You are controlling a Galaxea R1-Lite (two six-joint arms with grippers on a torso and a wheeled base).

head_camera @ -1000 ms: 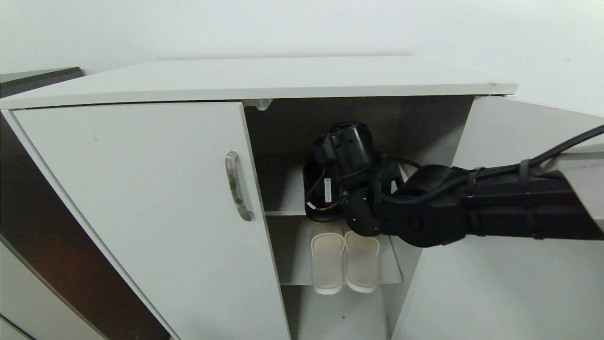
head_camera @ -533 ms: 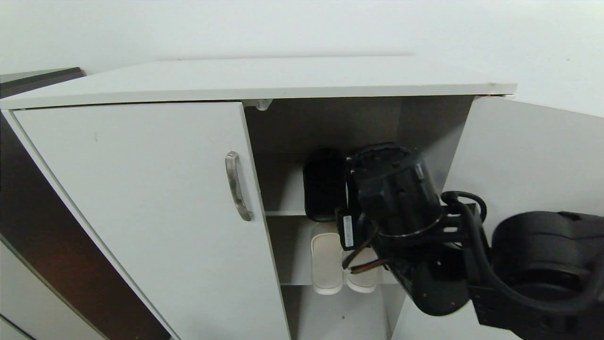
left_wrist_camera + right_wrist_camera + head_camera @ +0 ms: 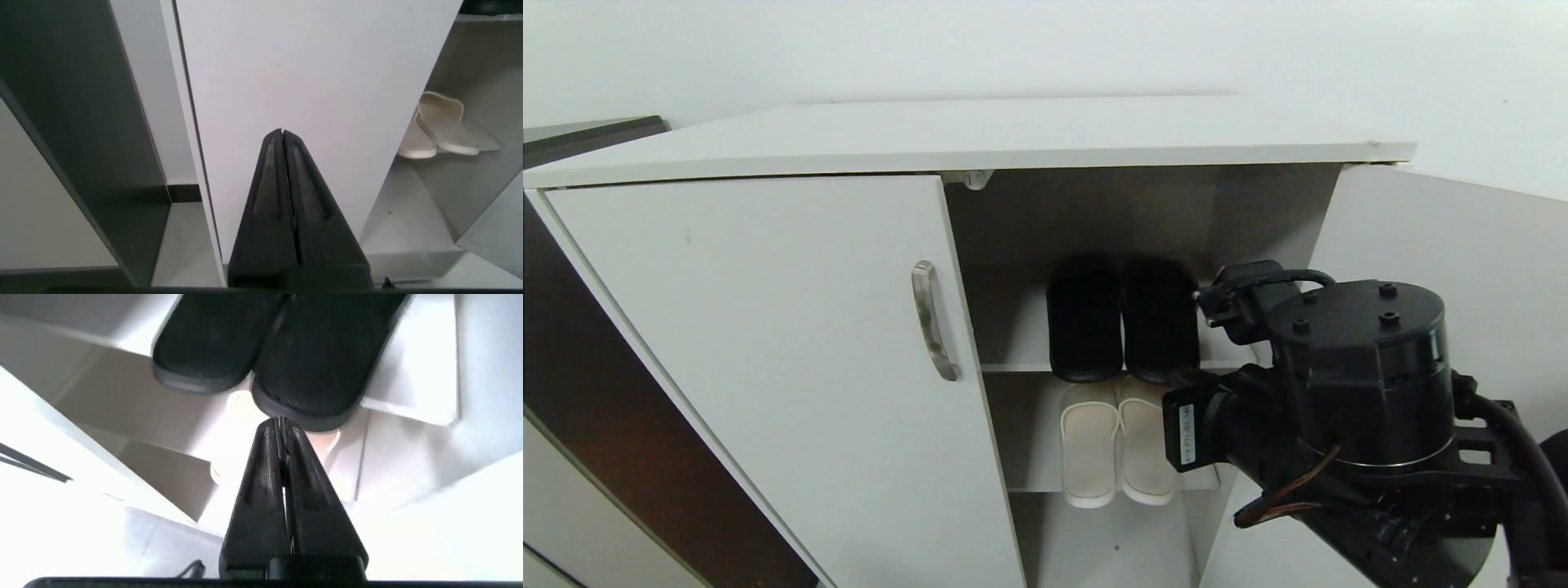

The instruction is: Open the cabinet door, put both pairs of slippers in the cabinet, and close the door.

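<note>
- the cabinet (image 3: 980, 135) stands with its left door (image 3: 768, 343) shut, a metal handle (image 3: 934, 321) near that door's inner edge, and its right door (image 3: 1445, 245) swung open.
- the black slippers (image 3: 1123, 318) sit side by side on the upper shelf (image 3: 1013, 327), heels at the front edge and sticking out a little.
- the white slippers (image 3: 1117, 441) lie side by side on the lower shelf (image 3: 1029, 457), right under the black pair, heels also over the front edge.
- the right arm (image 3: 1356, 384) is in front of the open side, outside the cabinet, low and to the right of the slippers.
- right gripper (image 3: 282, 429): fingers pressed together, holding nothing, tip pointing at the heels of the black pair and apart from them.
- left gripper (image 3: 282, 139): fingers pressed together, holding nothing, facing the white front of the shut door, with the white pair off to one side.
</note>
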